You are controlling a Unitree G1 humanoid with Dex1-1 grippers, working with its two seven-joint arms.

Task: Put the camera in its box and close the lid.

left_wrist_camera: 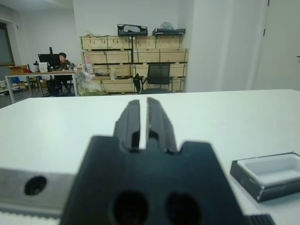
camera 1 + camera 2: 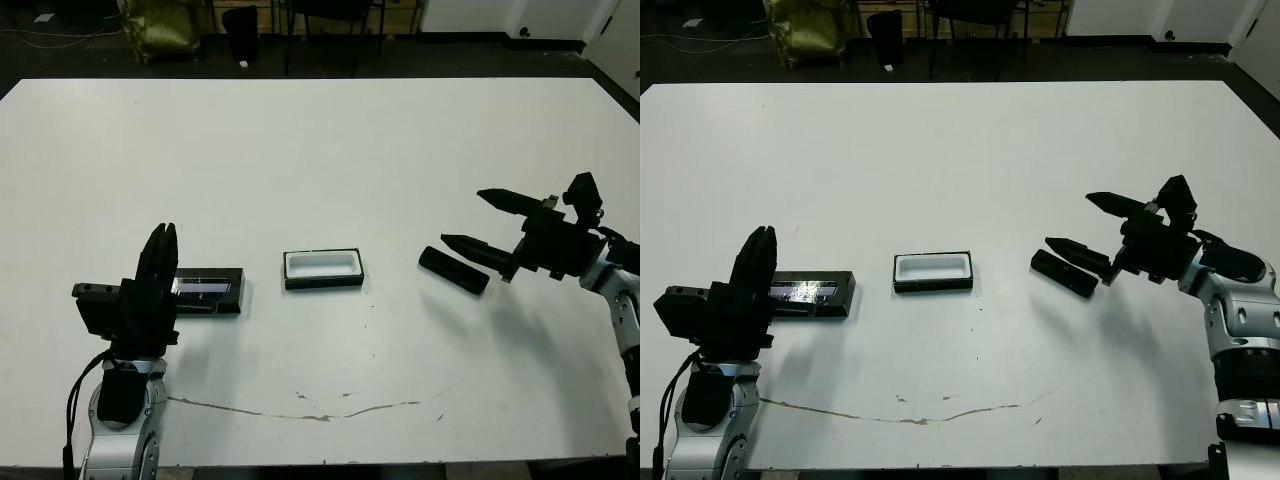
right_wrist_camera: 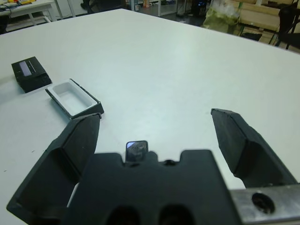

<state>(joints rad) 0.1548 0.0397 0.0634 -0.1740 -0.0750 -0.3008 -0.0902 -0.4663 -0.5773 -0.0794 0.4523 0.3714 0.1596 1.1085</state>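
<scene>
The camera [image 2: 454, 270] lies flat on the white table [image 2: 330, 140] toward its right edge. The right gripper [image 2: 478, 222] has its jaws wide apart, and the camera sits just under the lower finger, not held. The box [image 2: 322, 268] lies open mid-table. The lid [image 2: 210, 290] lies toward the left edge, beside the left gripper [image 2: 160, 262], whose jaws are pressed together on nothing.

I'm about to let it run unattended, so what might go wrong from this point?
1. The right claw is open next to the camera, which lies at an angle to the box; a skewed grasp may leave it jammed on the rim.
2. The box sits loose on the table and may slide.
3. The left claw, shut, partly hides the lid and could nudge it.
</scene>
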